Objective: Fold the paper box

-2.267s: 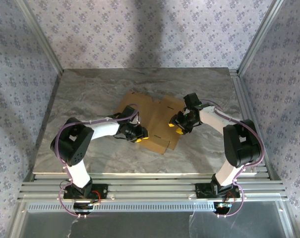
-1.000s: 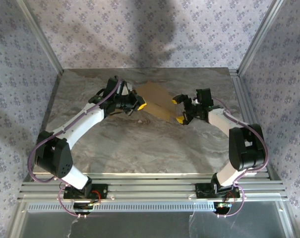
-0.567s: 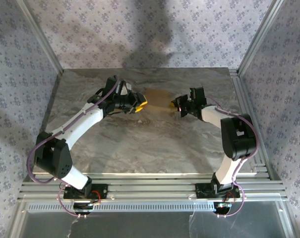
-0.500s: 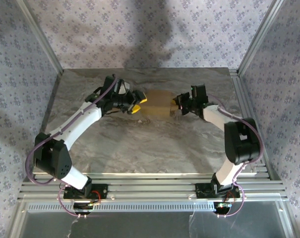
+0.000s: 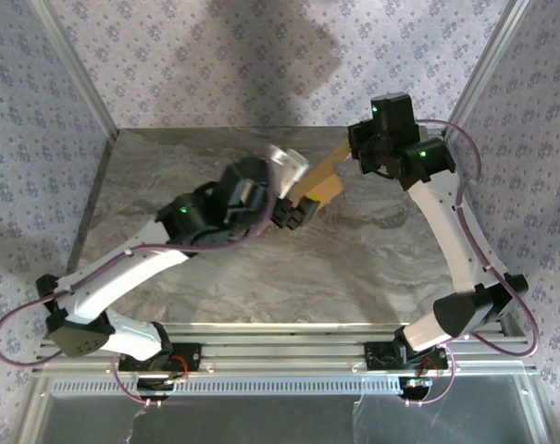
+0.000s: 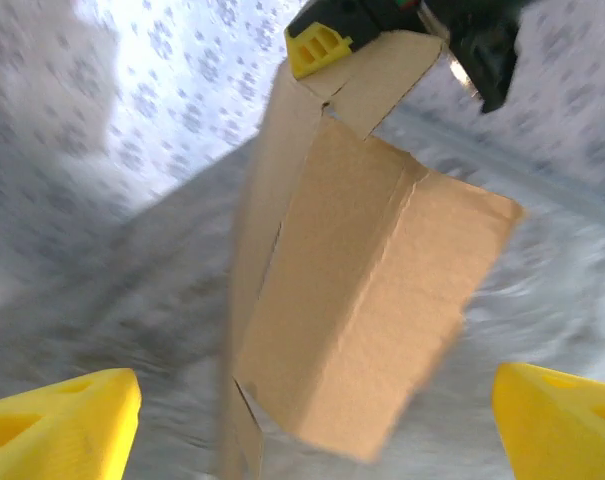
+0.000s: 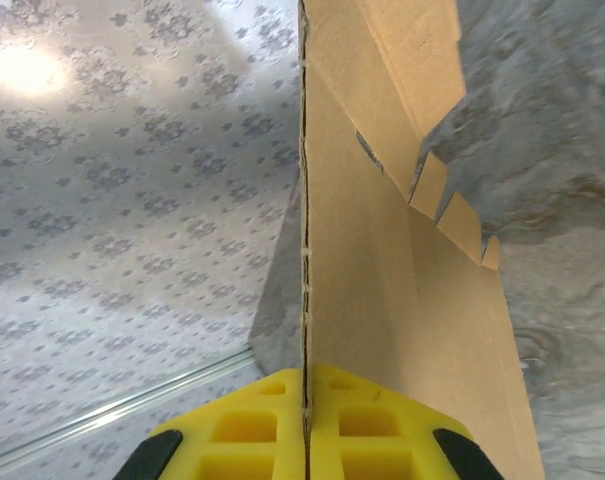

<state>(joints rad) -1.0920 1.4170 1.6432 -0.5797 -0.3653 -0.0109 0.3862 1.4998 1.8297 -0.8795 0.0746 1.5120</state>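
Note:
The paper box (image 5: 324, 183) is a tan, partly folded cardboard sheet hanging in the air above the back of the table. My right gripper (image 5: 354, 153) holds it by its upper edge. In the right wrist view the yellow fingers (image 7: 372, 425) are pressed together on the thin edge of the paper box (image 7: 382, 250). My left gripper (image 5: 298, 211) is raised just left of the sheet and is open. In the left wrist view the paper box (image 6: 362, 300) hangs ahead of the left gripper (image 6: 312, 425), untouched by its wide-apart yellow fingertips (image 6: 57, 415).
The grey marble table (image 5: 261, 268) lies below both raised arms. Aluminium posts (image 5: 71, 65) and patterned walls close in the left, back and right sides. Metal rails (image 5: 280, 356) run along the near edge by the arm bases.
My right gripper has shut on the box and lifted it off the table. The left gripper has let go, opened and risen beside the box.

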